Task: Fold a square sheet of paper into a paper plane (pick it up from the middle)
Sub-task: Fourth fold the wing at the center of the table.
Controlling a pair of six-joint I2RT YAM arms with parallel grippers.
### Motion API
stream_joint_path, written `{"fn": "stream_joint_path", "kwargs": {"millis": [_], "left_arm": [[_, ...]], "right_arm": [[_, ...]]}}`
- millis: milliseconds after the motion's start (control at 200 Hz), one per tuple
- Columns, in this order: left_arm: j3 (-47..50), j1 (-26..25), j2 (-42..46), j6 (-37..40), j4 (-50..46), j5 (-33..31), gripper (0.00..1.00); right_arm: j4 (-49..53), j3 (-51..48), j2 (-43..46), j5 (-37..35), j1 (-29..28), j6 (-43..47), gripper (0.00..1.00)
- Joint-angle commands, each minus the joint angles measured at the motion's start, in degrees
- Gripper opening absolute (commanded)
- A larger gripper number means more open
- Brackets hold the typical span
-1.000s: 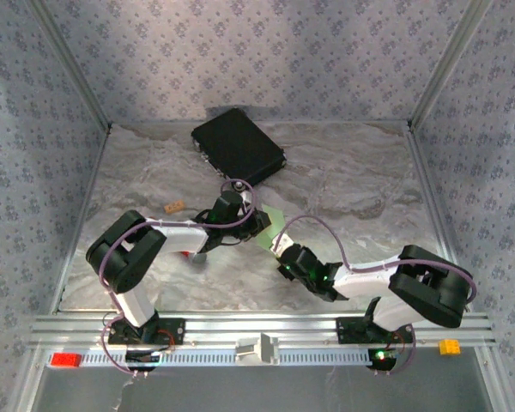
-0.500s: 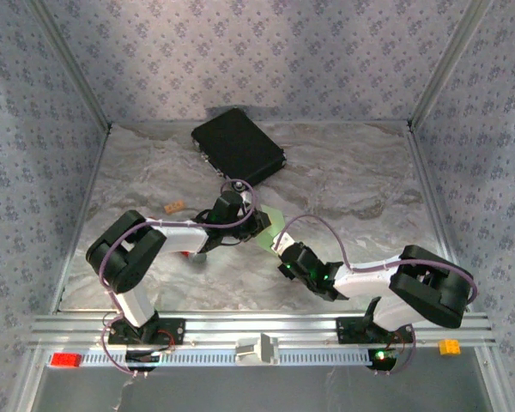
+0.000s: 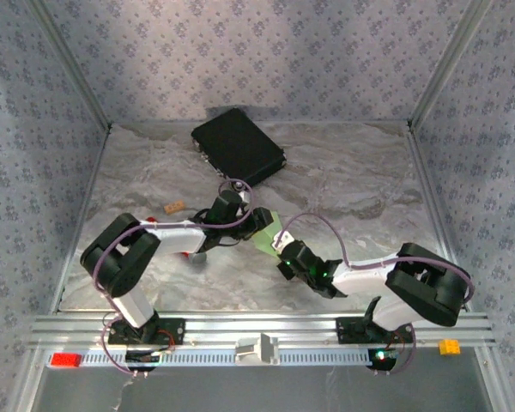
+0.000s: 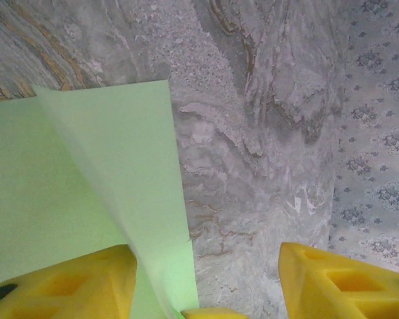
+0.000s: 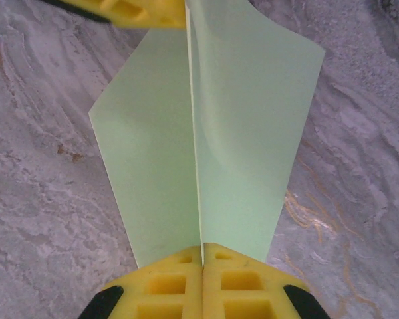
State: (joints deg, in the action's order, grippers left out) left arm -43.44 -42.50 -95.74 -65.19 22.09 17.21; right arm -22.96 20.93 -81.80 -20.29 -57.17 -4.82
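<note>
The light-green sheet of paper point(image 5: 206, 133) is folded along a centre crease, and its two halves spread apart like a V. My right gripper point(image 5: 201, 279) is shut on the near end of that crease. From above, the paper point(image 3: 272, 230) shows as a small green patch between the two wrists. My left gripper point(image 4: 203, 289) is open at the paper's far end. One paper flap point(image 4: 120, 179) rises just inside its left finger point(image 4: 60, 286), and the right finger point(image 4: 346, 279) stands well clear over bare table. The left gripper's finger point(image 5: 136, 10) shows at the paper's far tip.
A black rectangular case point(image 3: 238, 146) lies at the back of the marbled table point(image 3: 360, 184). A small tan block point(image 3: 174, 206) sits at the left. A red-handled tool point(image 3: 185, 254) peeks out under the left arm. Patterned walls enclose the table.
Both wrists have shifted slightly, the right gripper sinking a little with the paper. The left arm's elbow has dropped lower.
</note>
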Motion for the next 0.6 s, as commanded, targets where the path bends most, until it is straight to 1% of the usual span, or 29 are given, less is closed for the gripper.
{"fn": "stream_joint_path", "kwargs": {"millis": [0, 105, 195, 265, 430, 595], "left_arm": [[-0.87, -0.21, 3.86, 2.11, -3.69, -2.95, 0.61], [-0.63, -0.13, 5.85, 2.91, -5.9, -4.66, 0.62], [-0.37, -0.02, 7.07, 3.53, -7.16, -5.54, 0.63], [-0.32, 0.2, 7.48, 3.76, -7.7, -5.63, 0.63], [0.07, 0.33, 7.48, 3.75, -7.33, -5.52, 0.63], [0.07, 0.35, 7.02, 3.62, -7.07, -5.3, 0.63]], "right_arm": [[-0.06, 1.28, -0.64, 3.3, 1.07, -3.17, 0.04], [0.28, 1.37, -0.6, 6.32, 2.82, -4.92, 0.03], [0.55, 1.45, -0.24, 10.57, 4.49, -5.52, 0.03], [0.85, 1.64, 0.06, 15.29, 6.71, -8.08, 0.03], [0.86, 2.6, -0.68, 28.99, 12.01, -13.91, 0.03], [-0.21, 3.91, -2.9, 39.2, 15.62, -18.39, 0.03]]}}
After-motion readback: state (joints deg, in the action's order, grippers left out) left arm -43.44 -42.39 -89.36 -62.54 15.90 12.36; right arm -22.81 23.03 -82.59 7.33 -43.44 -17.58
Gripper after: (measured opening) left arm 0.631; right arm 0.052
